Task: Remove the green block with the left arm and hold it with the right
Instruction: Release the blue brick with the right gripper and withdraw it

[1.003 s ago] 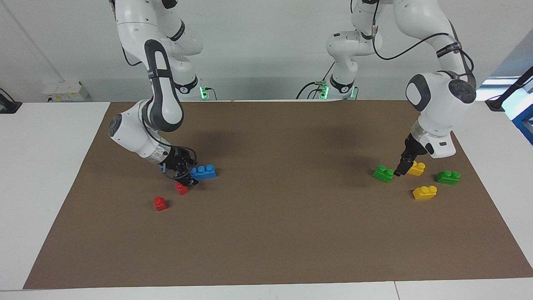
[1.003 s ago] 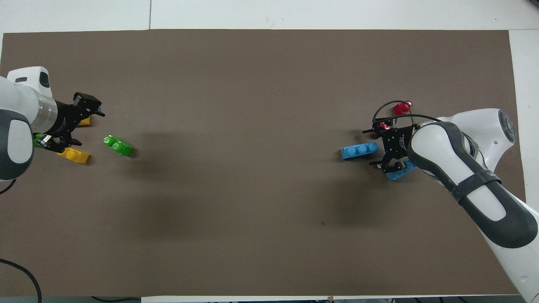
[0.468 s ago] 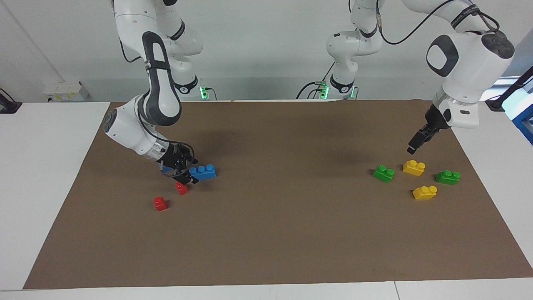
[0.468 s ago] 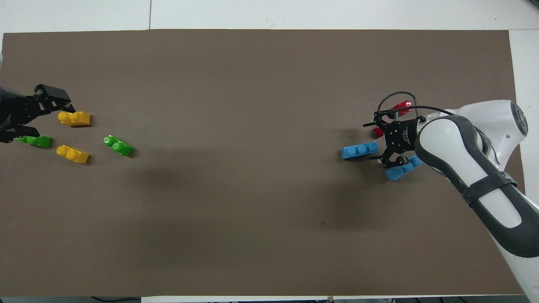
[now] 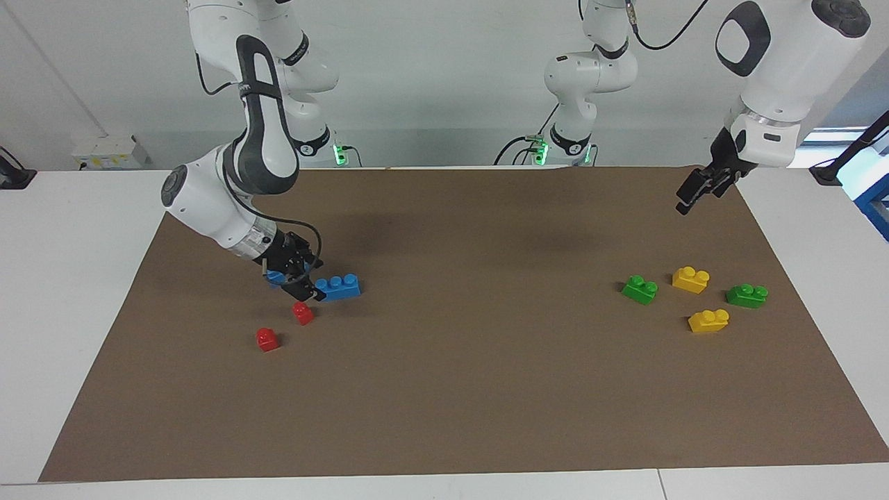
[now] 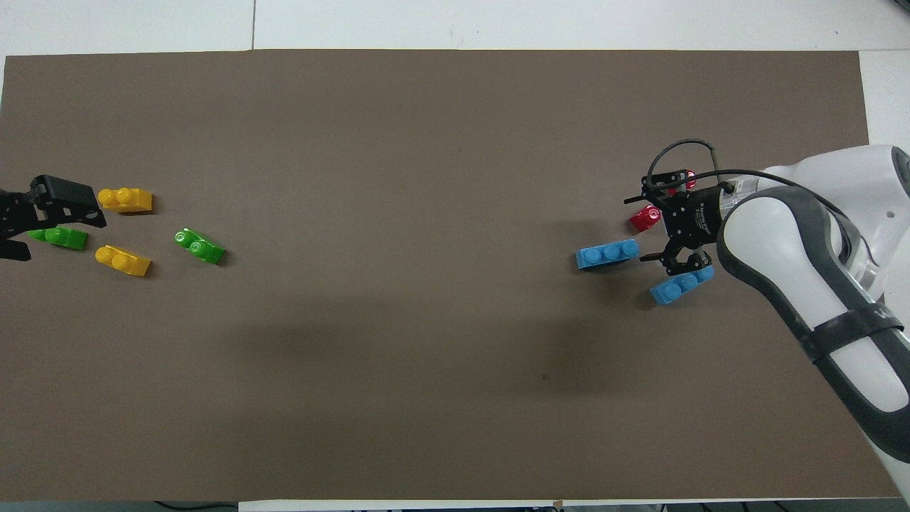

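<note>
The bright green block (image 5: 640,288) lies alone on the brown mat toward the left arm's end; it also shows in the overhead view (image 6: 200,246). My left gripper (image 5: 696,191) is open and empty, raised high above the green and yellow bricks, apart from the block. In the overhead view the left gripper (image 6: 39,222) overlaps the darker green brick (image 6: 57,236). My right gripper (image 5: 309,290) is open and empty, low over the mat beside a blue brick (image 5: 338,286) at the right arm's end; it also shows in the overhead view (image 6: 640,231).
Two yellow bricks (image 5: 690,278) (image 5: 708,320) and the darker green brick (image 5: 747,295) lie near the green block. A second blue brick (image 6: 681,286) and two red bricks (image 5: 303,314) (image 5: 267,339) lie by the right gripper.
The left gripper has risen from between the green block and a yellow brick, up and toward the robots, holding nothing. The right arm has drawn back slightly. No brick moved.
</note>
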Controlling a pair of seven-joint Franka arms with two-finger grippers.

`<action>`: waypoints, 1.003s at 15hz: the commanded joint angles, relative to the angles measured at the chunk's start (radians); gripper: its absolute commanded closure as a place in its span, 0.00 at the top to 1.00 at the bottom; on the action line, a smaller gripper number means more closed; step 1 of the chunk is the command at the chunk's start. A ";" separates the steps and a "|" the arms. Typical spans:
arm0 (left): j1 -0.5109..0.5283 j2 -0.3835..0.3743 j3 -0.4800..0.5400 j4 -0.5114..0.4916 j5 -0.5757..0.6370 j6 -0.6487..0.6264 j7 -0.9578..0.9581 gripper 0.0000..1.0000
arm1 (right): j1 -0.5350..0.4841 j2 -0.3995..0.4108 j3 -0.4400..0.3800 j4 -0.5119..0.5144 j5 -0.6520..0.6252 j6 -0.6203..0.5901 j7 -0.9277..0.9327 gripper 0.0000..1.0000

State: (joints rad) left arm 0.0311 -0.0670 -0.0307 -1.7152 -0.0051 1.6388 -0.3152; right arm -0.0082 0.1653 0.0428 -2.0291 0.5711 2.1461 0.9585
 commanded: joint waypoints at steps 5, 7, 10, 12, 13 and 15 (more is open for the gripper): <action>-0.023 -0.005 0.005 0.124 0.005 -0.215 0.116 1.00 | -0.033 0.005 0.003 0.199 -0.215 -0.172 -0.079 0.98; -0.023 0.001 0.005 0.163 -0.006 -0.270 0.117 1.00 | -0.035 -0.003 0.002 0.222 -0.256 -0.187 -0.157 0.98; -0.025 -0.005 0.015 0.152 -0.049 -0.252 0.117 1.00 | -0.029 -0.029 0.003 0.240 -0.358 -0.198 -0.321 0.98; -0.033 -0.004 0.017 0.132 -0.049 -0.174 0.134 1.00 | -0.027 -0.044 0.002 0.242 -0.369 -0.215 -0.430 0.98; -0.036 -0.004 0.017 0.128 -0.043 -0.153 0.151 1.00 | -0.027 -0.049 0.002 0.242 -0.378 -0.222 -0.457 0.98; -0.030 0.001 0.018 0.128 -0.038 -0.137 0.240 1.00 | -0.029 -0.058 0.000 0.256 -0.392 -0.255 -0.498 0.99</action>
State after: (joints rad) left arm 0.0160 -0.0671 -0.0310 -1.5777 -0.0395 1.4698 -0.1522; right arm -0.0271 0.1244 0.0383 -1.7857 0.2072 1.9281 0.5206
